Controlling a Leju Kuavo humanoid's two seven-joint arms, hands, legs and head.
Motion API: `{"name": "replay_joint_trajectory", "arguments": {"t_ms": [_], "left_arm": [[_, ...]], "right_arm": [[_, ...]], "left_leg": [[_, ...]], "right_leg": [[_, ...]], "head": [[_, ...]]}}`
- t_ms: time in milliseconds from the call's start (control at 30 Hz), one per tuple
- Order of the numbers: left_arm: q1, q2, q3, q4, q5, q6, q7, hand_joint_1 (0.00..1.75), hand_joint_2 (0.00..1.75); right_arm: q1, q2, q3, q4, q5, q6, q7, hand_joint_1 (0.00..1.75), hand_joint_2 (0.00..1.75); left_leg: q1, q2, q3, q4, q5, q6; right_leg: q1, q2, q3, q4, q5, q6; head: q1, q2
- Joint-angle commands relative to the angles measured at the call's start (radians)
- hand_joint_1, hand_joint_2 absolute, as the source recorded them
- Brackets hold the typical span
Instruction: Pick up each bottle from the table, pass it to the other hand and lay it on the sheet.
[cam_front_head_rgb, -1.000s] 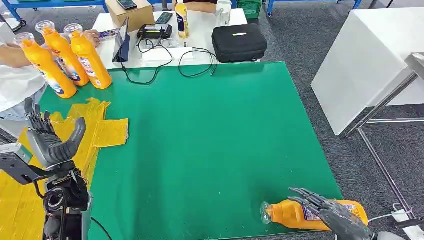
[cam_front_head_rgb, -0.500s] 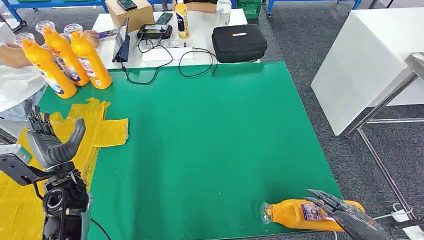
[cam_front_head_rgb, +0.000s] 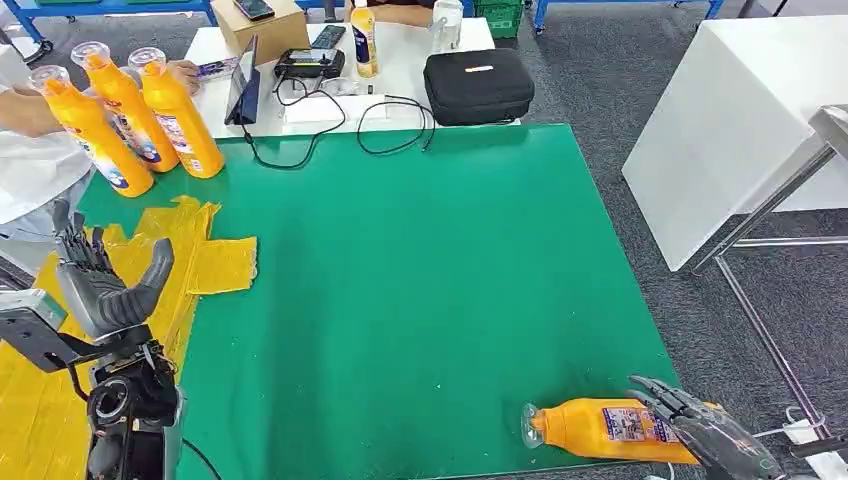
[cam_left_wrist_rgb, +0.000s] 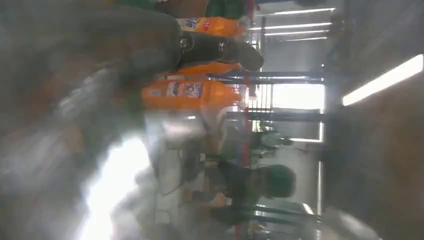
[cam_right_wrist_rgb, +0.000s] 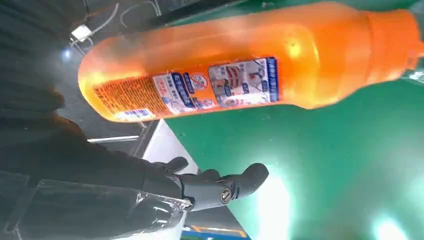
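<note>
Down at the mat's (cam_front_head_rgb: 420, 290) near right corner lies a bottle (cam_front_head_rgb: 605, 429), right hand (cam_front_head_rgb: 712, 436) spread beside its base, probably not gripping yet. Left hand (cam_front_head_rgb: 100, 285) waits open over the sheet (cam_front_head_rgb: 215, 262). Next: close on it, lift, pass.

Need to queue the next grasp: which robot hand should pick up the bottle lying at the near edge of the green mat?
Right. The right robot hand is open beside the lying bottle. The left robot hand is raised, open, across the table over the yellow sheet, better placed to receive it.
</note>
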Motion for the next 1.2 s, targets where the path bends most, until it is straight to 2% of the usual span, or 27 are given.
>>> {"name": "replay_joint_trajectory", "arguments": {"t_ms": [33, 200, 400, 567, 633, 667, 700, 733, 767, 800, 833, 1200], "left_arm": [[-0.029, -0.013, -0.003, 0.051, -0.001, 0.001, 0.006, 0.0, 1.75], [-0.033, -0.013, -0.009, 0.058, 0.0, 0.002, 0.006, 0.0, 1.75], [-0.033, -0.012, -0.009, 0.058, 0.0, 0.002, 0.006, 0.0, 1.75], [-0.041, -0.015, -0.018, 0.071, 0.002, -0.002, 0.01, 0.0, 1.75], [-0.041, -0.011, -0.021, 0.079, 0.005, -0.004, 0.01, 0.0, 1.75], [-0.042, -0.011, -0.02, 0.079, 0.005, -0.003, 0.01, 0.0, 1.75], [-0.042, -0.011, -0.02, 0.08, 0.005, -0.003, 0.01, 0.0, 1.75], [-0.042, -0.011, -0.02, 0.08, 0.005, -0.003, 0.01, 0.0, 1.75], [-0.043, -0.011, -0.019, 0.083, 0.006, -0.003, 0.011, 0.0, 1.75], [-0.043, -0.01, -0.018, 0.085, 0.007, -0.003, 0.011, 0.0, 1.75], [-0.044, -0.01, -0.017, 0.086, 0.007, -0.003, 0.011, 0.0, 1.75], [-0.043, -0.014, -0.006, 0.081, 0.006, -0.006, 0.011, 0.0, 1.75]], "right_arm": [[-0.081, 0.058, 0.09, 0.165, 0.036, -0.011, 0.018, 0.0, 1.75], [-0.139, 0.076, 0.139, 0.252, 0.071, -0.031, 0.028, 0.0, 1.75], [-0.142, 0.076, 0.142, 0.26, 0.074, -0.031, 0.033, 0.0, 1.75], [-0.216, 0.105, 0.198, 0.383, 0.126, -0.054, 0.057, 0.0, 1.75], [-0.251, 0.11, 0.221, 0.44, 0.145, -0.073, 0.061, 0.03, 1.75], [-0.262, 0.111, 0.228, 0.458, 0.155, -0.079, 0.068, 0.14, 1.75], [-0.271, 0.113, 0.231, 0.471, 0.155, -0.078, 0.068, 0.45, 1.75], [-0.271, 0.113, 0.231, 0.471, 0.155, -0.078, 0.068, 1.33, 1.75], [-0.281, 0.117, 0.234, 0.484, 0.156, -0.079, 0.067, 1.64, 1.75], [-0.295, 0.125, 0.239, 0.502, 0.158, -0.089, 0.059, 1.64, 1.75], [-0.299, 0.127, 0.242, 0.504, 0.158, -0.088, 0.058, 1.75, 1.75], [-0.343, 0.175, 0.25, 0.512, 0.154, -0.123, 0.009, 1.75, 1.75]], "left_leg": [[0.002, -0.001, 0.005, -0.002, -0.001, -0.001], [0.002, 0.0, 0.004, -0.001, -0.001, -0.001], [0.002, -0.001, 0.003, -0.001, -0.001, -0.001], [0.003, 0.0, 0.007, -0.002, -0.002, -0.002], [0.002, 0.0, 0.004, -0.002, -0.001, -0.001], [0.003, 0.0, 0.006, -0.002, -0.001, -0.002], [0.003, 0.0, 0.005, -0.002, -0.001, -0.002], [0.002, 0.0, 0.004, -0.001, 0.0, -0.001], [0.002, -0.001, 0.003, -0.001, 0.0, -0.001], [0.002, -0.001, 0.003, -0.001, 0.0, -0.001], [0.003, -0.001, 0.005, -0.001, -0.001, -0.001], [0.003, 0.001, 0.008, -0.001, -0.001, -0.002]], "right_leg": [[0.002, -0.001, 0.006, -0.004, -0.001, -0.001], [0.002, -0.001, 0.005, -0.003, 0.0, -0.001], [0.002, -0.001, 0.003, -0.002, 0.0, -0.001], [0.003, 0.0, 0.008, -0.005, 0.0, -0.001], [0.002, 0.0, 0.005, -0.004, 0.0, -0.001], [0.003, -0.001, 0.008, -0.005, 0.0, -0.001], [0.003, -0.001, 0.006, -0.004, 0.0, -0.001], [0.002, -0.001, 0.005, -0.004, 0.0, -0.001], [0.002, -0.001, 0.004, -0.003, 0.0, -0.001], [0.002, -0.001, 0.004, -0.002, 0.0, 0.0], [0.003, -0.001, 0.006, -0.004, 0.0, -0.001], [0.003, 0.0, 0.007, -0.004, 0.0, -0.001]], "head": [[0.0, 0.0], [0.0, 0.0], [0.0, 0.0], [0.0, 0.0], [0.0, 0.0], [0.0, 0.0], [0.0, 0.0], [0.0, 0.0], [0.0, 0.0], [0.0, 0.0], [0.0, 0.0], [0.0, 0.0]]}}
